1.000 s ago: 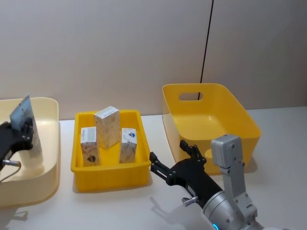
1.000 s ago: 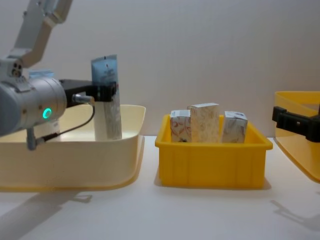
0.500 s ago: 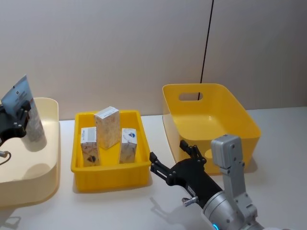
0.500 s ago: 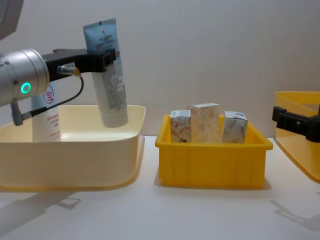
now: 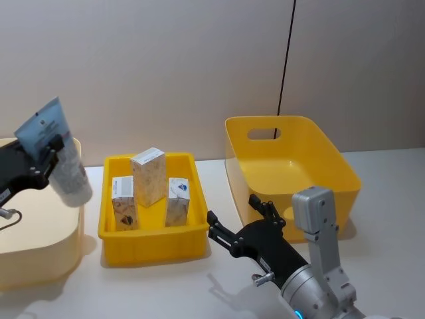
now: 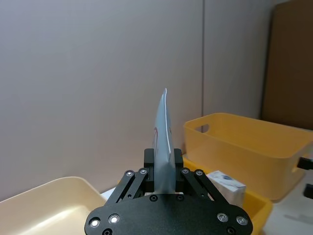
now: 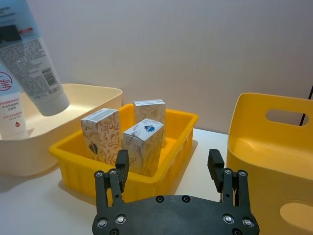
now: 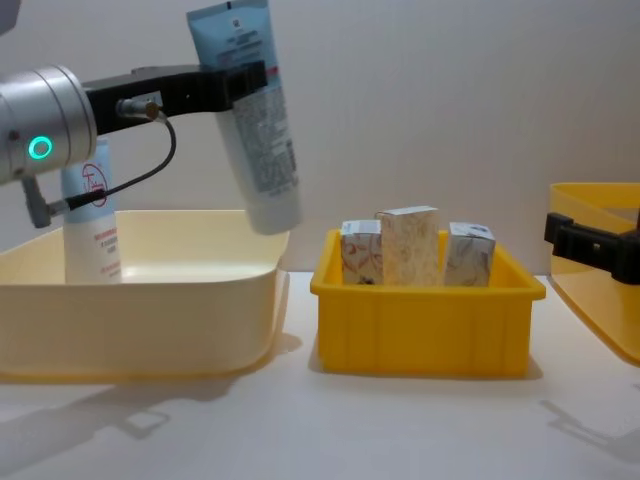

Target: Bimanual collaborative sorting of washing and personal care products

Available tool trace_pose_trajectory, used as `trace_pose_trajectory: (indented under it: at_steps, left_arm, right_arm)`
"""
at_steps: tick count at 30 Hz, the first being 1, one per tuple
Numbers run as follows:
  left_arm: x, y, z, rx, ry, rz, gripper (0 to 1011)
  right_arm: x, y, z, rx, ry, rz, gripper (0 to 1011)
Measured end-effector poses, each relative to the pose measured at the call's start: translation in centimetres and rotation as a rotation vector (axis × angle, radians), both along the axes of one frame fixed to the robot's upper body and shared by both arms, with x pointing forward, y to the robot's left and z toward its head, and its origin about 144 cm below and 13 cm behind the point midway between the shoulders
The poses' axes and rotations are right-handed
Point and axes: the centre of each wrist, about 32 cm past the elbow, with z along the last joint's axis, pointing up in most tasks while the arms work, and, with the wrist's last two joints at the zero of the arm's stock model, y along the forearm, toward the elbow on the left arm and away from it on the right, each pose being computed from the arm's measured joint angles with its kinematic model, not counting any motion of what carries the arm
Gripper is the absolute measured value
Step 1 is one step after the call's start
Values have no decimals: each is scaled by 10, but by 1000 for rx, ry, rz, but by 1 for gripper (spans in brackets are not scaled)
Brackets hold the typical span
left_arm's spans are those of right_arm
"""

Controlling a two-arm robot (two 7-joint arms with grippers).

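The left pincer (image 8: 236, 80) pinches the pale-blue tube (image 8: 265, 150) near its crimped end. The tube hangs below it over the cream tub's (image 8: 150, 300) rim, slanted cap-down toward the spread right pincer (image 7: 168, 165), well apart, with the yellow tray (image 8: 430, 330) between them.

Head cam: high, tilted down, right gripper (image 5: 232, 209) near. Chest cam: low, level, side-on. Left wrist cam: just behind left gripper (image 6: 164, 161), clamped pale-blue tube (image 6: 164, 132) edge-on. Right wrist cam: behind spread fingers (image 7: 122, 164). All share the yellow tray (image 5: 151, 240) ahead of right gripper.
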Motion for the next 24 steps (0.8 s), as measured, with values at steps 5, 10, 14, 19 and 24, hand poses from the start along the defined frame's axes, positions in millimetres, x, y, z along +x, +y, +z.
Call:
trace_pose_trajectory:
  at_steps: [5,10,14,19,24]
  left_arm:
    - [1,-1,3,-15,-3,-98,211]
    - [1,-5,3,-26,-2,-171,211]
    - [2,-11,3,-36,2,-245,211]
    - [2,-20,1,-45,10,-317,211]
    - [1,-27,-1,-53,15,-368,211]
  right_arm:
    - [0,0,0,0,0,0,1001]
    - [0,0,0,0,0,0,1001]
    - [0,0,0,0,0,0,1001]
    - [0,0,0,0,0,0,1001]
    - [0,0,0,0,0,0,1001]
